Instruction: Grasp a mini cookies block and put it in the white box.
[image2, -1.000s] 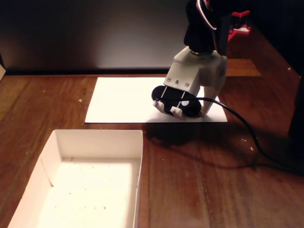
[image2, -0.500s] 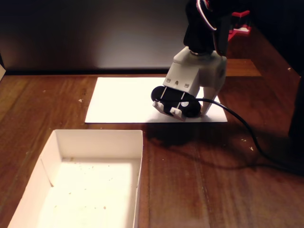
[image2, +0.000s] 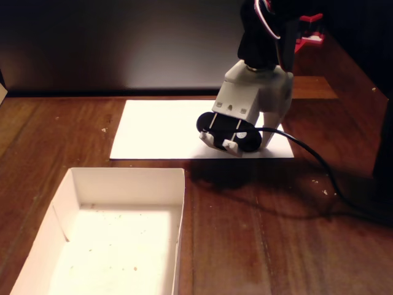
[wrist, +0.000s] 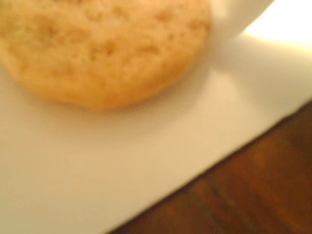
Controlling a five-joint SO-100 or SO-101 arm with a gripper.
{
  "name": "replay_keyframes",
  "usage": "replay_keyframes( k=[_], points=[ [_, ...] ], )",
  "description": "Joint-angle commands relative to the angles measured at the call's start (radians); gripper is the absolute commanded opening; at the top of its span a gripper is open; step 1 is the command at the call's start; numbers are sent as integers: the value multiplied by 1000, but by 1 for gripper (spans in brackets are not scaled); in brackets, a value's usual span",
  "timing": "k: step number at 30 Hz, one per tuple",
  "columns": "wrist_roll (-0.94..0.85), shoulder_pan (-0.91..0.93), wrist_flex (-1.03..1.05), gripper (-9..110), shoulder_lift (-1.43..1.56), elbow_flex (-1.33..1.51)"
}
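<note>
The arm is low over the white paper sheet (image2: 161, 129), its gripper (image2: 228, 146) nose-down near the sheet's front edge in the fixed view. From the wrist view, a round golden mini cookie (wrist: 105, 48) fills the top of the picture, lying flat on the paper (wrist: 97, 170), with one white finger (wrist: 236, 17) showing just beside its right side. The other finger is out of sight, and the fixed view hides the tips behind the gripper body, so whether the jaws are spread or closed on the cookie, I cannot tell.

The white box (image2: 126, 178) sits empty at front left in the fixed view, well apart from the sheet, on the dark wooden table (image2: 276, 233).

This looks like the grasping step. To do it well: hold the cookie gently since it will likely crumble or crack, and lift straight up so the paper does not drag along. Then swing over the box's near wall with clearance and release low inside.
</note>
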Motion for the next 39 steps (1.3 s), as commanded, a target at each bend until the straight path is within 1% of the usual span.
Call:
replay_keyframes(
  k=[1, 6, 12, 18, 22, 26, 32, 39],
  points=[
    [-21, -2, 31, 19, 152, -37],
    [-46, -8, 137, 19, 273, -118],
    [-57, 2, 284, 19, 341, -276],
    [-77, -38, 379, 19, 385, -443],
    [-103, -86, 390, 19, 370, -548],
    [-181, -161, 388, 19, 337, -629],
    [-284, -295, 360, 19, 322, -670],
    [-264, -414, 350, 19, 229, -744]
  ],
)
